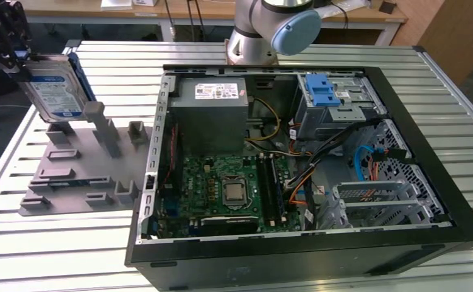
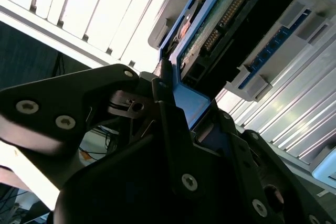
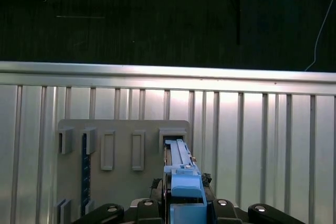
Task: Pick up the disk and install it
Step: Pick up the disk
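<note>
The disk (image 1: 53,91), a silver drive with a white-and-blue label in a blue carrier frame, hangs tilted at the exterior view's far left. Its lower end is just above the posts of a grey holder stand (image 1: 82,170). My black gripper (image 1: 19,61) is shut on the disk's upper end. The first wrist view looks down the blue carrier edge (image 3: 181,174), with the gripper (image 3: 184,205) on both sides of it and an open slot (image 3: 173,136) of the stand beyond. The second wrist view shows the disk's green board side (image 2: 220,24) between the black fingers (image 2: 168,114).
An open computer case (image 1: 419,243) lies on the slatted metal table (image 1: 58,255), to the exterior view's right of the stand. Inside are a grey power supply (image 1: 212,100), a blue-latched drive cage (image 1: 327,97), a motherboard (image 1: 228,188) and cables. The arm's base (image 1: 257,36) stands behind the case.
</note>
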`<state>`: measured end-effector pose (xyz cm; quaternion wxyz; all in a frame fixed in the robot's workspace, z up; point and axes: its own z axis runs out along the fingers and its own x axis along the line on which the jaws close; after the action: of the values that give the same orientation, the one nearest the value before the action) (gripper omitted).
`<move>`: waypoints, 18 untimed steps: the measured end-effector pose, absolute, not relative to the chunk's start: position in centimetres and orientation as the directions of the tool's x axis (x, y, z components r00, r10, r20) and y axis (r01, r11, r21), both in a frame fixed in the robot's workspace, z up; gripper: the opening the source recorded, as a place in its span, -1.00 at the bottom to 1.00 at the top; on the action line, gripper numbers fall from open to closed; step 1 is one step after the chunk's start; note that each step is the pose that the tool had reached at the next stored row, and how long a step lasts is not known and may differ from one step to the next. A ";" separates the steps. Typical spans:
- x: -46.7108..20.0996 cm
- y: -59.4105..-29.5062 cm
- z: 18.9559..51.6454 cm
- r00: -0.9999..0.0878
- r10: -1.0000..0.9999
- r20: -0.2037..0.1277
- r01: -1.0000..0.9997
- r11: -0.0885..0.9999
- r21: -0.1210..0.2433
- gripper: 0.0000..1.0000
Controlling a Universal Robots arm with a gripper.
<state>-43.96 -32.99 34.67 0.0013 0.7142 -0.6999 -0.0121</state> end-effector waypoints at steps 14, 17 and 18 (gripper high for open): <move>-44.0 -33.0 35.8 0.020 -1.000 -0.016 -1.000 -0.020 0.019 -0.26; -44.0 -33.0 36.2 0.020 -1.000 -0.016 -1.000 -0.020 0.019 -0.26; -44.0 -33.0 36.3 0.020 -1.000 -0.016 -1.000 -0.020 0.019 -0.26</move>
<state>-43.96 -32.99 36.29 0.0013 0.7141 -0.6999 -0.0123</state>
